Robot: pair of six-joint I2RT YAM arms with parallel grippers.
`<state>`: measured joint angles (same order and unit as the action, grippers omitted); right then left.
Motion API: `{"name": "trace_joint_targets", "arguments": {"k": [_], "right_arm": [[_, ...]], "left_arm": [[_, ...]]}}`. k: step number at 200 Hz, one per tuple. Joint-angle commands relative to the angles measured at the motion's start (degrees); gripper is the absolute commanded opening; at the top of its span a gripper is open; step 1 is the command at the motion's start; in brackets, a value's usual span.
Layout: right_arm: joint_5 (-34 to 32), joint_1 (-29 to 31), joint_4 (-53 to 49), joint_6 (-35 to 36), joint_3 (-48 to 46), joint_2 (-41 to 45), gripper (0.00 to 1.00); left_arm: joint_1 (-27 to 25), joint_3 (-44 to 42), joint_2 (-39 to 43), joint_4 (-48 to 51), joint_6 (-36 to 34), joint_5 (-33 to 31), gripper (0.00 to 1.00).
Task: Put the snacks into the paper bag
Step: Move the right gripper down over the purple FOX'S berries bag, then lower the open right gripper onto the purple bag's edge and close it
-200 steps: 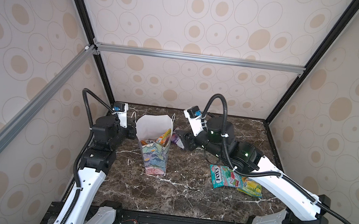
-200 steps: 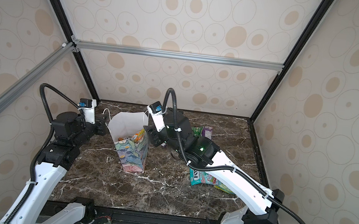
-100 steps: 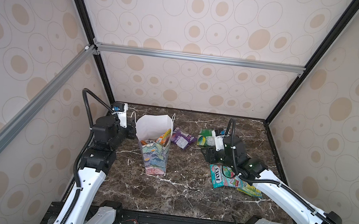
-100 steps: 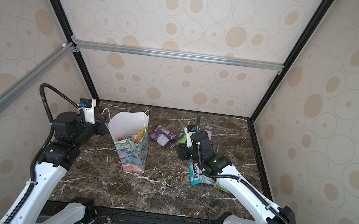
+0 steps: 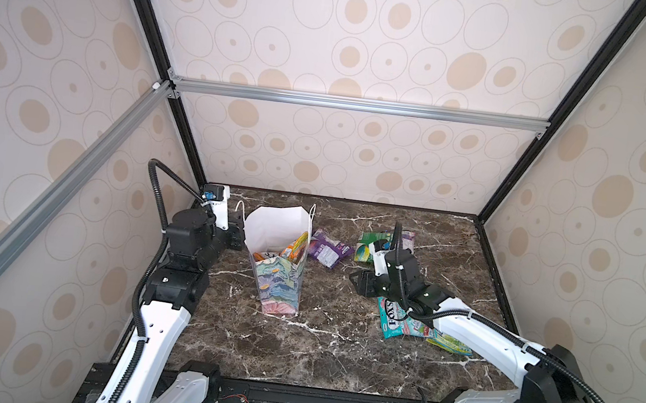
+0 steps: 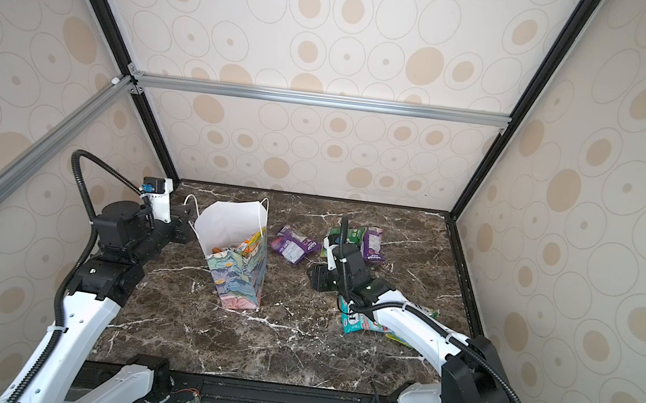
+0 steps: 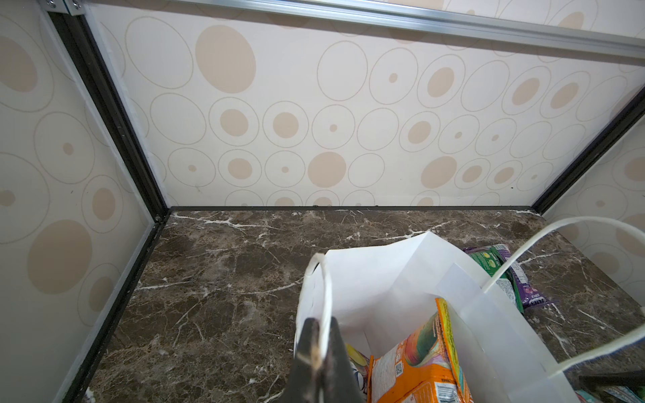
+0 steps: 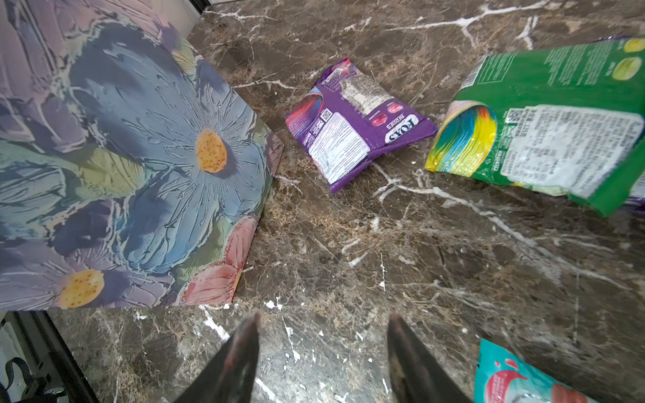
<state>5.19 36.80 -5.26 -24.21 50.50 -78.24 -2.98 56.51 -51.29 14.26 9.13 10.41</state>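
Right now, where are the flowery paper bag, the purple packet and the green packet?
Tall flowery paper bag [image 5: 277,289]: in a top view, on its printed front.
Flat purple glossy packet [image 8: 349,122]: right wrist view, its middle.
Flat green glossy packet [image 8: 558,80]: right wrist view, its green panel.

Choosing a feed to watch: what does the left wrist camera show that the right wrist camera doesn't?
Only left wrist: the paper bag's white inside with an orange packet in it, and the left fingers shut on its cord handle. Only right wrist: the bag's floral outside, the open right fingers and a teal packet. Both: the bag, the green packet and the marble table.
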Motion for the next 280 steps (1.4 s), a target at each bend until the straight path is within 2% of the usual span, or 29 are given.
{"name": "trace_joint_targets", "arguments": {"k": [1, 69, 173, 224, 280], "right_arm": [[1.4, -0.4, 2.8, -1.3, -0.3, -0.8, 0.61], [5.3, -1.7, 10.9, -5.0, -2.0, -7.7, 0.61], [11.7, -3.6, 19.0, -7.9, 6.0, -25.7, 0.59], [13.7, -4.1, 23.3, -10.5, 8.3, -30.3, 0.59], [14.3, -4.5, 23.7, -12.2, 10.7, -33.4, 0.58]], "left_arm": [[0.2, 0.3, 0.9, -0.4, -0.5, 0.5, 0.05], [0.3, 0.3, 1.0, -0.6, -0.4, 1.2, 0.05], [0.3, 0.3, 1.1, -0.6, -0.4, 1.3, 0.05], [0.3, 0.3, 1.0, -0.6, -0.4, 1.3, 0.05], [0.3, 0.3, 0.7, -0.6, -0.4, 1.4, 0.05]]}}
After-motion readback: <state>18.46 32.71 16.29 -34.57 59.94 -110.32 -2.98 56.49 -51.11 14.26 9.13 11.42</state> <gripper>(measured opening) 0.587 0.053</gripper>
